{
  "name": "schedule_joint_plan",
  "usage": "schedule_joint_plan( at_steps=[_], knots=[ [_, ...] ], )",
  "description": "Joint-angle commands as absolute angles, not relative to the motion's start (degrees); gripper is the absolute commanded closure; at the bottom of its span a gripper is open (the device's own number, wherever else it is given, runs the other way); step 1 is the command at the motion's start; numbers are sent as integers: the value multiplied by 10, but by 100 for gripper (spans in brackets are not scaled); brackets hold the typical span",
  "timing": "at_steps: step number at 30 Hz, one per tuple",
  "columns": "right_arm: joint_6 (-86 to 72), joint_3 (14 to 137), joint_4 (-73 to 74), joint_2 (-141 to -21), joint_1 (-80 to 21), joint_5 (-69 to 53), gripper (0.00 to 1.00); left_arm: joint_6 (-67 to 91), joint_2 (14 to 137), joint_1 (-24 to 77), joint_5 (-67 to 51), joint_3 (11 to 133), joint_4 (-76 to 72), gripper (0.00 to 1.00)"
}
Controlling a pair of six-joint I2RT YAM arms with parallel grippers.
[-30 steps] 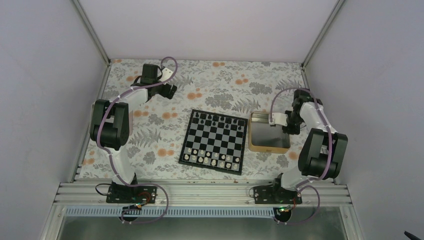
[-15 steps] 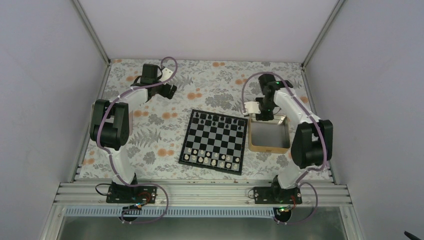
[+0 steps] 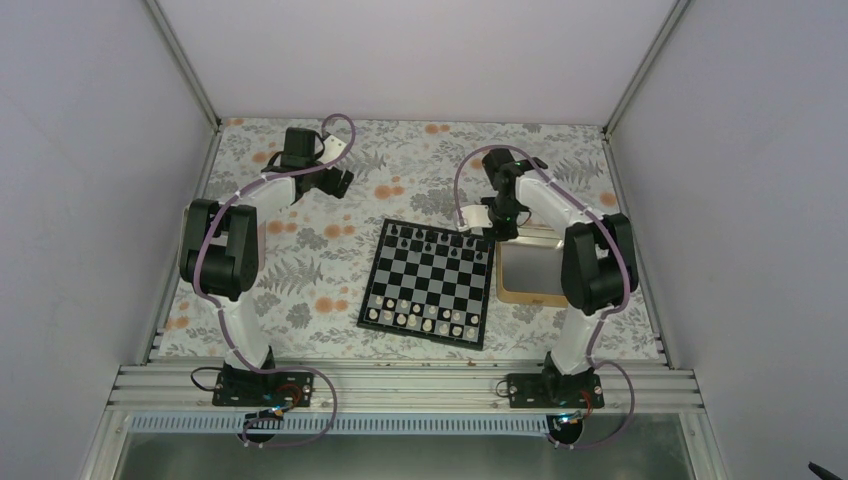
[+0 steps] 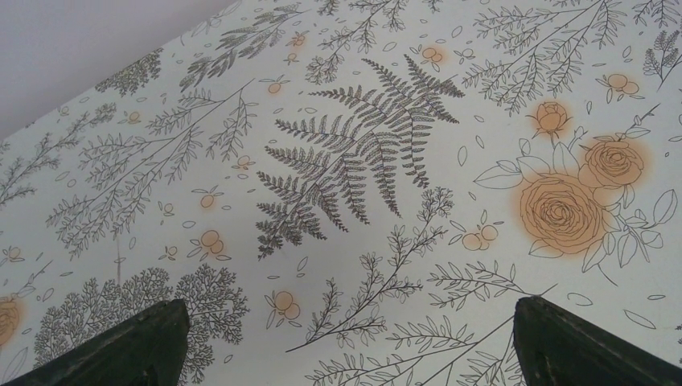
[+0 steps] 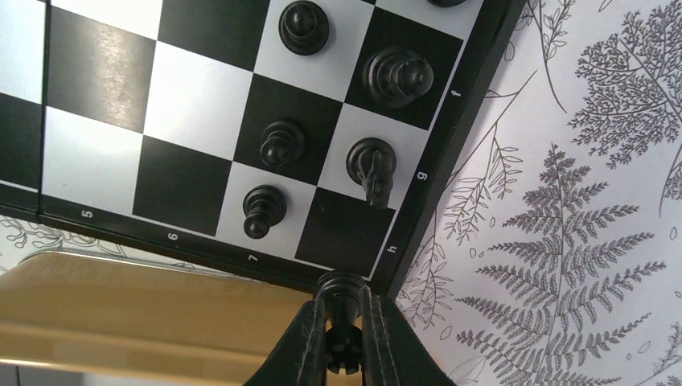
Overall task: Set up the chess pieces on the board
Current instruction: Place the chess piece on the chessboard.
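Your right gripper (image 5: 343,315) is pinched narrow on one tiny black chessman (image 5: 342,284). It hangs at the far right corner of the square black-and-white chequered chessboard (image 3: 428,282), just over the thin dark border where that corner meets the tan wooden-rimmed tray (image 3: 538,297). What your next move turns on is the empty black corner square (image 5: 342,229): in the right wrist view it lies straight ahead of the fingertips, just inside the border beside the letter h, with nothing between it and the held piece. By my reading you need only a short push inward over the board and then a straight descent, no sideways swing. The piece seems to sit with its long axis along the fingers, so it should come down upright, though you cannot tell from here which man it is. Mind the neighbours: the black knight (image 5: 371,169) stands on the white square next along the board's far edge, and a black pawn (image 5: 264,211) on the white square next toward the board's near side. Both are just beside the target, so keep the fingers centred and open them only a little. Your left gripper (image 4: 346,322) is spread wide over the floral tablecloth (image 4: 362,161), well off the board's far left corner, so the right arm is much the nearer and this placing is its job
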State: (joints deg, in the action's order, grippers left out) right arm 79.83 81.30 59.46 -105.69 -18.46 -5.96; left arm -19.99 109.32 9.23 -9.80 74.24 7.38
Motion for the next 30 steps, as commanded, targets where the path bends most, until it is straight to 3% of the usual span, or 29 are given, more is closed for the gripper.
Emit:
schedule_joint_plan(
  at_steps=[1, 30],
  knots=[
    [789, 832, 593, -1069, -191, -76, 91, -204, 1076, 93, -101, 736, 62, 0],
    [782, 842, 581, -1119, -195, -80, 86, -205, 1074, 91, -102, 732, 59, 0]
  ],
)
